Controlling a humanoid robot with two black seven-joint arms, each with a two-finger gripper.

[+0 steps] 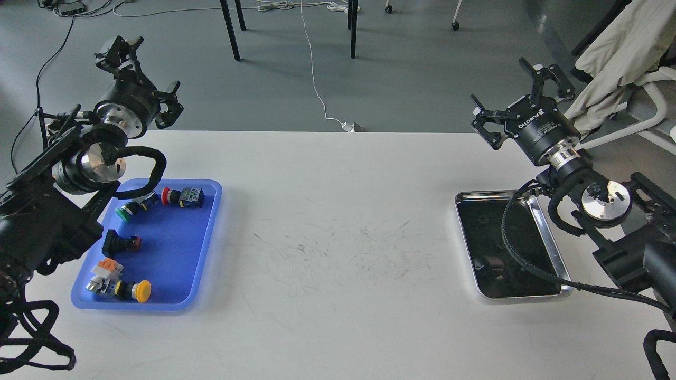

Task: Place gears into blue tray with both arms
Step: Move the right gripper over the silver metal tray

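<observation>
Resting on the white worktop [338, 253] just below and inward of the left gripper [138, 68], the rectangular blue plastic tray with rounded corners and a low rim [182, 248] lies with its long axis running away from the robot, leaning slightly to the right at its far end. Inside it lie push-button switches: a red-capped one [182, 197] and a green-capped one [131, 208] near the far end, a black one [120, 243] midway, and a yellow-capped one [132, 290] beside an orange-and-white block [104, 272] at the near end. Below the right gripper [520, 100], a shiny steel tray with a dark bottom [549, 227] sits partly behind that arm's cable; its long axis also runs away from the robot. Small dark specks show on its bottom, but they are too small to tell whether they are gears.

Both black grippers are raised above the far edge of the worktop. The left gripper's claw-like fingers stand apart with nothing between them. The right gripper's fingers are spread wide, also holding nothing. The two grippers are well apart, one over each side of the worktop.
</observation>
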